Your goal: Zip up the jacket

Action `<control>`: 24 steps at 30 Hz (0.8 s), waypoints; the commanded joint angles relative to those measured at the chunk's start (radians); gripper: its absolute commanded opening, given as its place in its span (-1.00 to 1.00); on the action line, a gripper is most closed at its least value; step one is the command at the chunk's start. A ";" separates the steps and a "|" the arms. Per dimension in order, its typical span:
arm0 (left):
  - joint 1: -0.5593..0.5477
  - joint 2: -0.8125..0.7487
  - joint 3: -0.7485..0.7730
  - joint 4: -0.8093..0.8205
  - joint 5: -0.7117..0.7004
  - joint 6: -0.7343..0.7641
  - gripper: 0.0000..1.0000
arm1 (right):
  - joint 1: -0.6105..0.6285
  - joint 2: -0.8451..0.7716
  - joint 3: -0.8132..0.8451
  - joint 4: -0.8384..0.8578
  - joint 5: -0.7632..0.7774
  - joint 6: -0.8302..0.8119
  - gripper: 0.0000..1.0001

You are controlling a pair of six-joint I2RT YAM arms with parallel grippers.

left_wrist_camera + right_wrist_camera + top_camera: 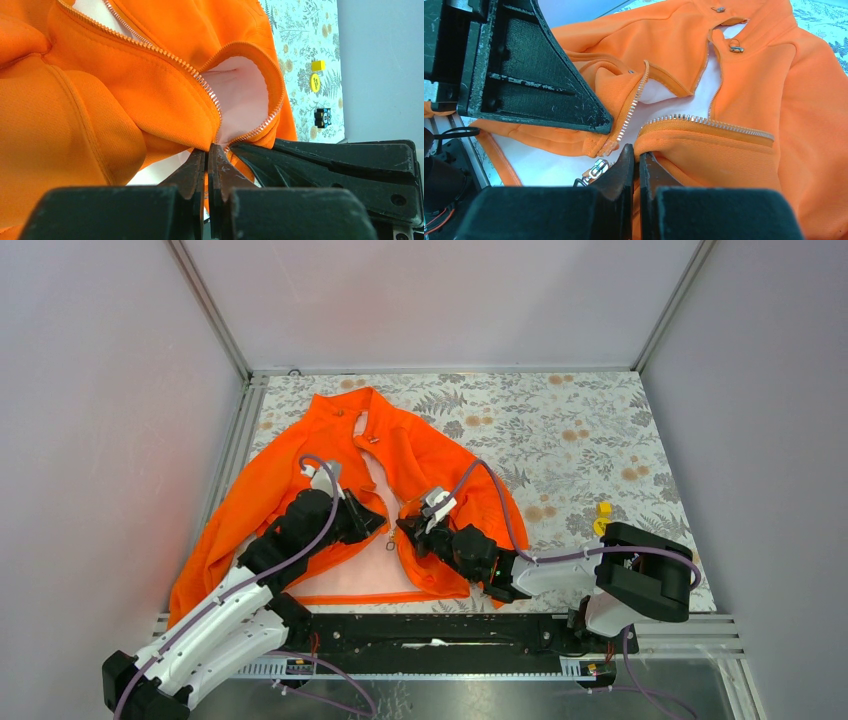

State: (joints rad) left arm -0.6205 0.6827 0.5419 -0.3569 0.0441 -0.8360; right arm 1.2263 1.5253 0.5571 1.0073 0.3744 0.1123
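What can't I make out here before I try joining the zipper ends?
1. Zipper's lower ends: the left gripper and right gripper, both shut on the jacket, cover them in top external. In each wrist view, the fingertips hide what they pinch.
2. Part of one jacket sleeve: in top external, it lies under the left arm.
3. Yellow pieces on the table: the print on the round one is too small to read in any view.
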 commanded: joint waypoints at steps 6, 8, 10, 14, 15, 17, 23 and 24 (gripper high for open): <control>0.001 -0.011 -0.006 0.085 0.057 0.016 -1.00 | 0.007 0.012 0.014 0.086 0.034 0.007 -1.00; 0.001 -0.015 -0.012 0.084 0.062 0.018 -1.00 | 0.007 0.012 0.015 0.086 0.039 0.008 -1.00; 0.001 -0.020 -0.018 0.088 0.064 0.019 -1.00 | 0.007 0.013 0.015 0.087 0.045 0.012 -1.00; 0.001 -0.026 -0.024 0.075 0.063 0.028 -1.00 | 0.008 0.011 0.012 0.089 0.047 0.013 -1.00; 0.001 -0.026 -0.022 0.071 0.061 0.032 -1.00 | 0.007 0.011 0.011 0.092 0.047 0.013 -1.00; 0.001 -0.028 -0.020 0.068 0.063 0.038 -1.00 | 0.007 0.012 0.012 0.092 0.050 0.014 -1.00; 0.001 -0.032 -0.036 0.079 0.104 0.055 -1.00 | 0.007 0.021 0.019 0.091 0.057 0.018 -1.00; 0.001 -0.035 -0.038 0.082 0.114 0.058 -1.00 | 0.007 0.024 0.019 0.091 0.059 0.019 -1.00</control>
State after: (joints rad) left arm -0.6205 0.6731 0.5129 -0.3435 0.0898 -0.8036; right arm 1.2263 1.5398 0.5571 1.0088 0.3843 0.1287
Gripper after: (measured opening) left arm 0.021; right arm 0.034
